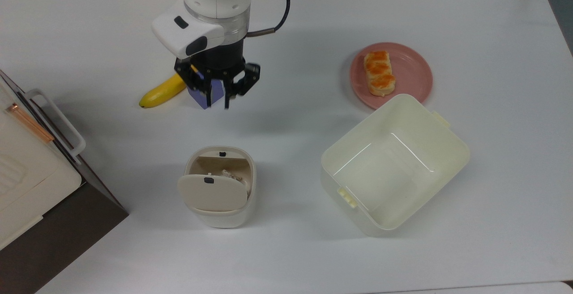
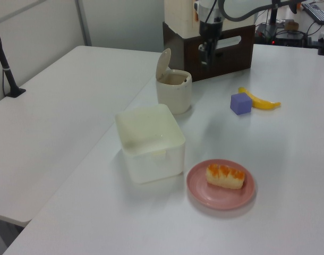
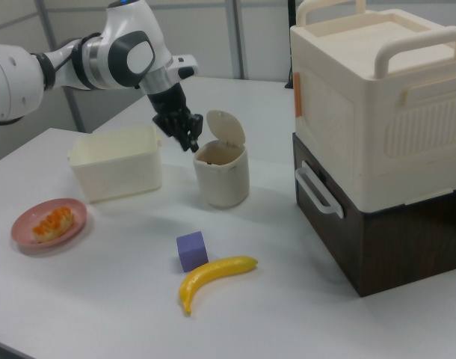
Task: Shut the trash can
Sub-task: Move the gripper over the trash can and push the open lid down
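Observation:
The trash can (image 1: 235, 215) is a small cream-white bin near the table's front in the top view. Its hinged lid (image 1: 212, 193) stands raised, so the inside shows, with some scraps at the bottom. The same trash can (image 2: 173, 93) and lid (image 2: 163, 64) appear in the left view, and the can (image 3: 222, 179) with its upright lid (image 3: 224, 129) in the right view. My gripper (image 1: 218, 102) hangs open above the table, over a purple cube, short of the can. In the right view the gripper (image 3: 189, 140) is just left of the raised lid, apart from it.
A banana (image 1: 163, 91) and the purple cube (image 1: 215, 89) lie under the gripper. A large lidless cream tub (image 1: 329, 159) sits at the top view's right, with a pink plate (image 1: 414, 77) holding bread (image 1: 379, 73) behind it. A big white appliance (image 1: 27, 164) occupies the top view's left edge.

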### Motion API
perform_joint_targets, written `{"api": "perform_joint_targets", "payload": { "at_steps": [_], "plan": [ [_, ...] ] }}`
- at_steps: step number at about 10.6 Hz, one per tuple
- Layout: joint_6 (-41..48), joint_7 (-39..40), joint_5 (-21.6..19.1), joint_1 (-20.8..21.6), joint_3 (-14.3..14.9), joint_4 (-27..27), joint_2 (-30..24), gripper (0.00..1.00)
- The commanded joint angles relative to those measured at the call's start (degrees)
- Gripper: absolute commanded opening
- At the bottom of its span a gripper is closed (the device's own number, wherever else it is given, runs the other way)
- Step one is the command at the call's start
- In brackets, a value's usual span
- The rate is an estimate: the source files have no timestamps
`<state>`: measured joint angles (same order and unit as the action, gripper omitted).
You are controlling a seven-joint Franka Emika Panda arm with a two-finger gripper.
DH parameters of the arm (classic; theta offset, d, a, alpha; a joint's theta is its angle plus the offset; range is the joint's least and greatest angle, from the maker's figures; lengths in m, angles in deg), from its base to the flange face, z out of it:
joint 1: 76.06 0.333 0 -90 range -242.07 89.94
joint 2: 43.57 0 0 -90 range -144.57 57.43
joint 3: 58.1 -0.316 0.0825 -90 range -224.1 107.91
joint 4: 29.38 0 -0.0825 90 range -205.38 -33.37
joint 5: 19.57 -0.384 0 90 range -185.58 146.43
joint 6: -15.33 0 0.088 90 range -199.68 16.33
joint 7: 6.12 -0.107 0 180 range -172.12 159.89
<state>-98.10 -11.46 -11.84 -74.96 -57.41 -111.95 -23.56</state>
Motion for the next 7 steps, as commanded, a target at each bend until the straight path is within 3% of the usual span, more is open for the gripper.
{"api": "perform_joint_targets", "payload": {
  "at_steps": [1, 4, 7],
  "plan": [
    [-19.65, -0.80, -1.05, -1.01, 0.46, -0.14, 2.22, 0.00],
    [-36.74, -6.95, -0.97, -1.89, 0.46, 1.61, 4.77, 0.00],
    [-40.72, -9.25, -0.88, -2.16, 0.54, 6.98, 8.98, 0.00]
  ]
}}
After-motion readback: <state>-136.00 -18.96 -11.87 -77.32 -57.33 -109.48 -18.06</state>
